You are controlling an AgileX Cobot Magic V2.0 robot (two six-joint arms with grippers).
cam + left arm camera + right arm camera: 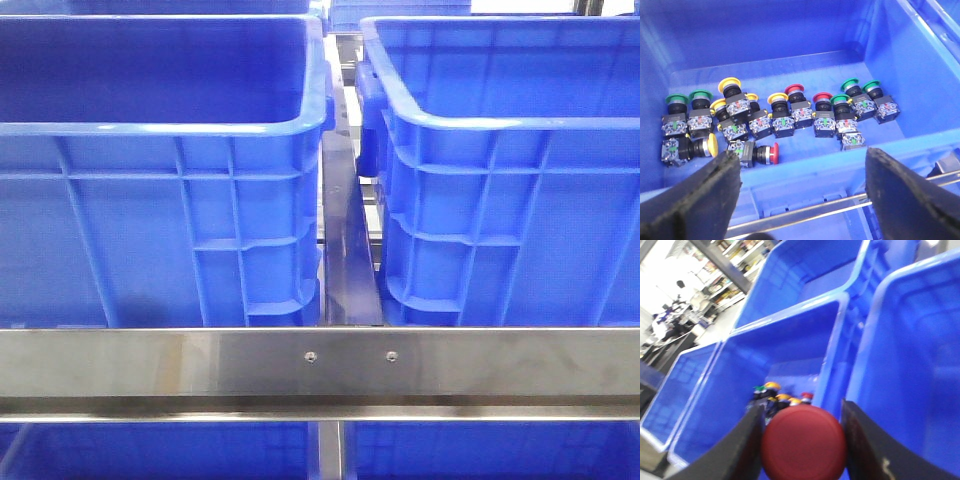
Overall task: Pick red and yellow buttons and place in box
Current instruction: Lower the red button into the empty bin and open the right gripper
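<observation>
Red and round, a button cap (pixel 804 442) is sitting clamped between the right gripper (pixel 802 440) fingers (pixel 747 445), which are pressing against both its sides above the blue crates. The left gripper (pixel 800 190) fingers (pixel 700 195) are spread wide apart and holding nothing, hanging over a blue crate (pixel 790 40) where red, yellow and green push buttons (pixel 775 117) are lying in a loose row. Two blue crates, left (pixel 160 130) and right (pixel 500 130), are standing apart behind a steel rail (pixel 320 365).
</observation>
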